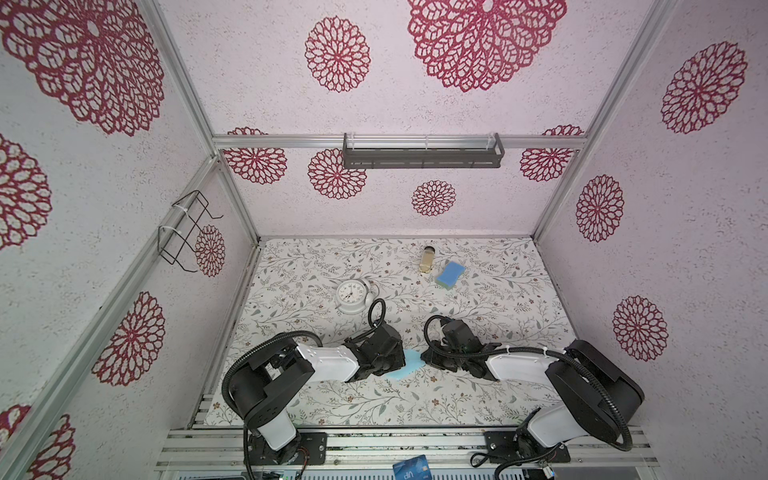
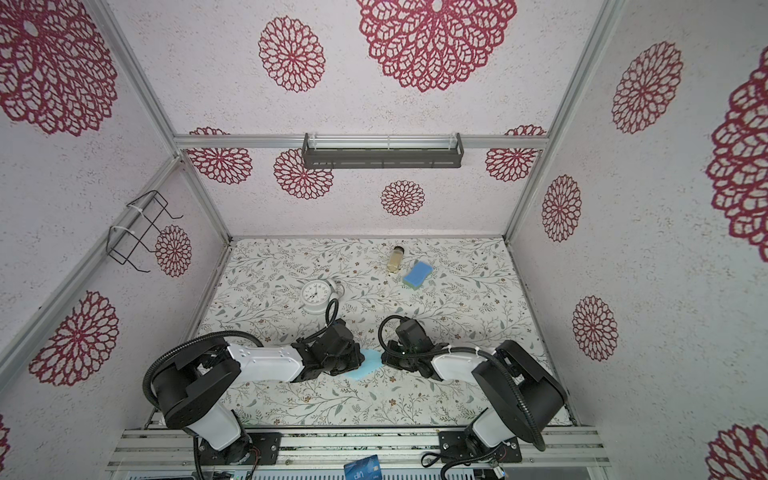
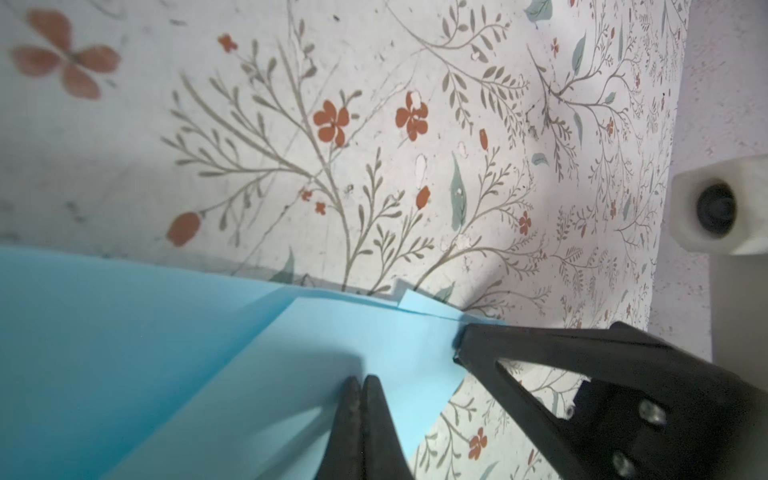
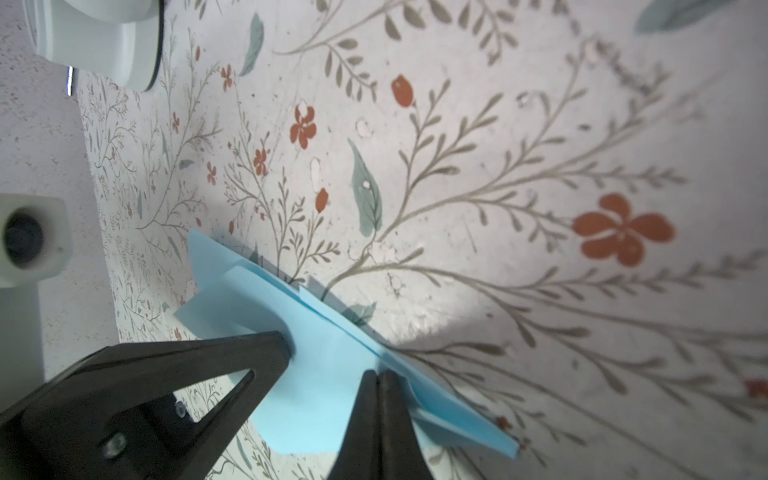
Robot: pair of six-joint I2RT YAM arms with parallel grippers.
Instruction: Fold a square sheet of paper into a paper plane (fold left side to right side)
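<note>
In both top views you are seeing only a sliver of the paper plane (image 1: 409,369), lying on the table (image 1: 498,320) near its front middle. The left gripper (image 1: 402,360) and the right gripper (image 1: 424,358) are covering the rest. The left wrist view is showing you more: that gripper's jaws are pressed together, tips resting on the blue paper, with stacked fold edges just beyond. The right wrist view is showing its own jaws pressed together on the paper, plus a pointed layered end. The top views are taking in the white clock (image 1: 351,296) and the sponge (image 1: 450,274), well apart behind.
</note>
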